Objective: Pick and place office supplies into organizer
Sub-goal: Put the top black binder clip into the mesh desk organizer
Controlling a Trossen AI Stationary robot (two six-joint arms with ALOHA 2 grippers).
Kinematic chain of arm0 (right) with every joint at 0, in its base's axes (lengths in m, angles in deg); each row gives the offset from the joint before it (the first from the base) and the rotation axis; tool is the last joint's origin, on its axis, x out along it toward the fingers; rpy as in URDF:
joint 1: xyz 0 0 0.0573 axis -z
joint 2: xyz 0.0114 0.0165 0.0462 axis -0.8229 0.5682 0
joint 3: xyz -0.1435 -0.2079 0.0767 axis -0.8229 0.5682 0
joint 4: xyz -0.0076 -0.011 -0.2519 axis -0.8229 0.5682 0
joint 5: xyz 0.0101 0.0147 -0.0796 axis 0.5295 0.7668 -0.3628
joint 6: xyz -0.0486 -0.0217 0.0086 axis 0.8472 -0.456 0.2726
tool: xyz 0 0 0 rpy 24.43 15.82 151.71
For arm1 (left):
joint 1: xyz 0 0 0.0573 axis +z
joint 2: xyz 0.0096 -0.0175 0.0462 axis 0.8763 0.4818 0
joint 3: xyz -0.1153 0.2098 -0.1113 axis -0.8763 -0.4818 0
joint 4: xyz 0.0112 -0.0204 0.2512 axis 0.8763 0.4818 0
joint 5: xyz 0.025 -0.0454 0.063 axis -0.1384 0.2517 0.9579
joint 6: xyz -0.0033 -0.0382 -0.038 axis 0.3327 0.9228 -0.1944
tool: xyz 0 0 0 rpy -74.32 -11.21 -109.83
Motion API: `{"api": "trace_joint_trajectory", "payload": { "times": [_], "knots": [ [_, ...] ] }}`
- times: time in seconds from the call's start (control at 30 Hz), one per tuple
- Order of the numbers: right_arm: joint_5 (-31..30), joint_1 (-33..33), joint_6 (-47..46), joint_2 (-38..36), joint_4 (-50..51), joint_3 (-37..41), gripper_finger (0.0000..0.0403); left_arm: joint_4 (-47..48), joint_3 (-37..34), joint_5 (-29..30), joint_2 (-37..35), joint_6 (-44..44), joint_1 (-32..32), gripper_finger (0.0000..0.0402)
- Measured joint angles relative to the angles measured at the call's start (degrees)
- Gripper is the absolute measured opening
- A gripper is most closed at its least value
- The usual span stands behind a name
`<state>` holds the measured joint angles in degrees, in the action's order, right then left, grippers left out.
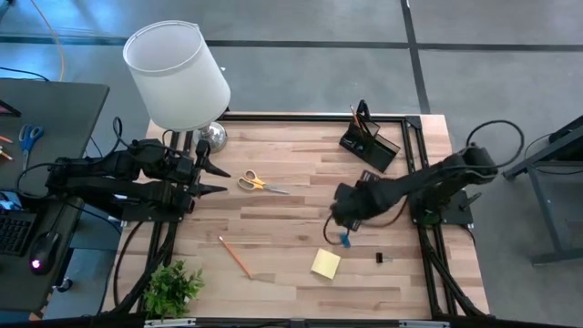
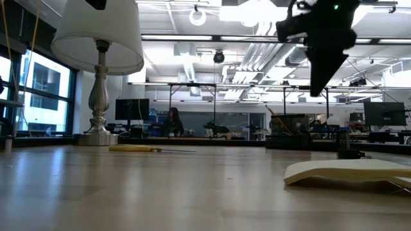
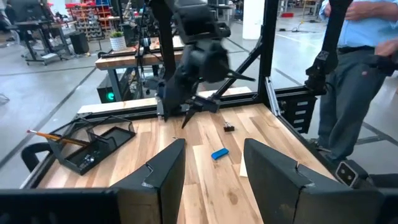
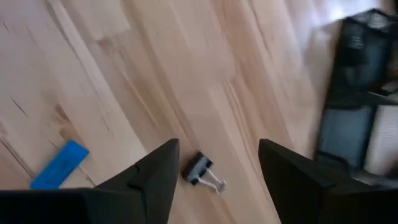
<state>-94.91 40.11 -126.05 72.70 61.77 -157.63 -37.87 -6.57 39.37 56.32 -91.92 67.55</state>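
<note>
Hovering above the near right part of the table, the right gripper [image 1: 343,221] holds its fingers spread wide with nothing between them; its wrist view looks down on a small black binder clip [image 4: 200,169] and a blue eraser [image 4: 60,164] lying on the wood. In the high view the eraser [image 1: 345,240] sits just beside and nearer than the gripper, the clip [image 1: 381,259] a little to its right, and the yellow sticky-note pad [image 1: 325,263] just to its near left. The yellow-handled scissors [image 1: 258,183] lie near the table's middle left, and an orange pencil [image 1: 235,256] lies on the near left. The black organizer [image 1: 369,142] stands at the far right corner region with at least one orange pencil already upright in it, so the job appears only begun: scissors, loose pencil, pad, eraser and clip all remain on the table. The left gripper [image 1: 217,179] waits at the left edge by the white lamp [image 1: 178,75], fingers apart and empty. The eraser or the clip looks like the likely next pick.
</note>
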Motion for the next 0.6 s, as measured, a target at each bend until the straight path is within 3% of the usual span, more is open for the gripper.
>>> {"api": "trace_joint_trajectory", "payload": {
  "times": [0.27,0.6],
  "knots": [
    [10.0,7.5,15.4,-2.2,-8.8,11.5,0.0219,-0.4,0.0,1.6,0.0,-0.7,0.0,0.0154],
    [10.7,6.0,30.4,-1.1,-13.6,14.6,0.0264,-0.4,0.0,1.7,0.0,-0.6,0.0,0.0154]
  ]
}}
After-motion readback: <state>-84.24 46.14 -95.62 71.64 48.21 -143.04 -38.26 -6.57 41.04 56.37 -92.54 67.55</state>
